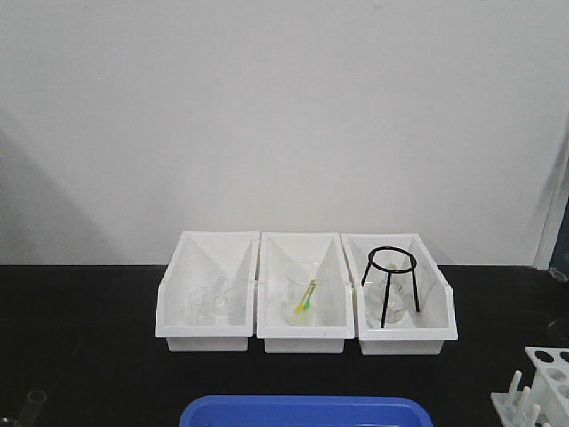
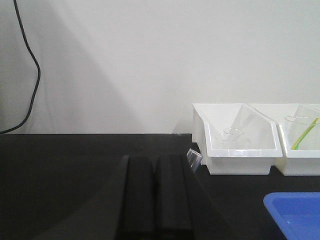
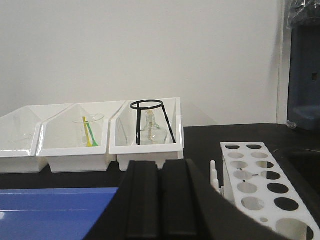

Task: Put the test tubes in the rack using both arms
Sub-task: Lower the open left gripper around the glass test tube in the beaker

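My left claw point(image 2: 155, 159) is clenched, the two black fingers point(image 2: 137, 195) pressed side by side with only a thin seam between them. It hangs low over the black tabletop point(image 2: 60, 165), off to the left of the blue tray point(image 2: 295, 212). And there, just beside my fingertip on the tray's side, a small clear rim pokes out, which looks like the mouth of a test tube point(image 2: 194, 157). I cannot tell whether it touches the finger or lies apart from it.

Over to my right claw point(image 3: 161, 162): clenched as well, fingers tight together, holding nothing that shows. It sits right of the blue tray's near corner, and the rack point(image 3: 260, 185) stands just beyond it on the far side from the tray, white, with two rows of round holes facing up. Its upright pegs point(image 3: 215, 175) line the side that faces the tray. In the front view the rack is at the bottom right corner, well apart from the tray.

Behind the tray, three white bins point(image 1: 302, 342) stand in a row against the white wall. The left one holds clear glassware, too faint to name. The middle one holds a beaker point(image 1: 300, 302) with a yellow-green stick point(image 1: 308, 295) leaning in it. The right one holds a black tripod point(image 1: 391, 285) standing over a clear glass vessel point(image 3: 150, 132).
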Robot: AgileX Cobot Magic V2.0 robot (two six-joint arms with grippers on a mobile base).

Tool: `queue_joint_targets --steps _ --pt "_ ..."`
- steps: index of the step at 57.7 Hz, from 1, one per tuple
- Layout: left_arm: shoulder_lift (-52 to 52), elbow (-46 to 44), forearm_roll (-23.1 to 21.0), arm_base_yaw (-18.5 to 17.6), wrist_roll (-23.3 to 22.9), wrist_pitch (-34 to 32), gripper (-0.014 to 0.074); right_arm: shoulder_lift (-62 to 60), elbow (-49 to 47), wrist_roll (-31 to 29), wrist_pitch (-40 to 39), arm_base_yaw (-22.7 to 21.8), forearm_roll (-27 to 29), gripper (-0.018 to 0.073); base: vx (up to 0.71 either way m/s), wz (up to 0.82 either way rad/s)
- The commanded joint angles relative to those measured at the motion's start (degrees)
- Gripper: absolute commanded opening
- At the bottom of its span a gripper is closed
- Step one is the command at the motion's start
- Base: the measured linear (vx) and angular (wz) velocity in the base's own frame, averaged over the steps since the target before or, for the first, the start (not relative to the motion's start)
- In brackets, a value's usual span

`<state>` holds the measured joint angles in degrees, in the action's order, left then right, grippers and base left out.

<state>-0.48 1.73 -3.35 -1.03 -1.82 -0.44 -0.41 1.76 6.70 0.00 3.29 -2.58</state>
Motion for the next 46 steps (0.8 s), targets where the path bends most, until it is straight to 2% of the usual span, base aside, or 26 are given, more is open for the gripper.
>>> queue_joint_targets --steps 1,13,20,27,39,46 --pt "-1.06 1.46 -0.69 -0.09 -0.65 -6.15 -0.002 -0.62 0.59 -0.34 -5.48 0.03 -0.11 -0.0007 0.0 0.0" --pt "-1.06 0.54 -0.76 -0.09 -0.39 -11.62 -0.002 -0.62 0.15 -0.34 -11.56 0.03 -0.07 -0.0007 0.0 0.0" --pt "-1.06 -4.73 -0.76 -0.09 -0.21 -9.68 -0.002 -0.57 -4.64 -0.66 -11.12 0.03 -0.12 -0.0007 0.0 0.0" --pt "0.93 -12.47 -0.27 -0.09 1.82 -6.29 -0.002 1.5 -12.64 -4.39 -10.82 0.03 -0.33 -0.0007 0.0 0.0" --pt "16.08 -31.14 -0.27 -0.09 6.09 -1.28 -0.002 15.09 -28.72 -10.37 -10.87 0.03 -0.33 -0.0007 0.0 0.0" --pt "27.04 -40.8 -0.27 -0.09 6.22 -0.06 -0.002 25.1 -37.18 -11.42 -11.37 0.03 -0.33 -0.0007 0.0 0.0"
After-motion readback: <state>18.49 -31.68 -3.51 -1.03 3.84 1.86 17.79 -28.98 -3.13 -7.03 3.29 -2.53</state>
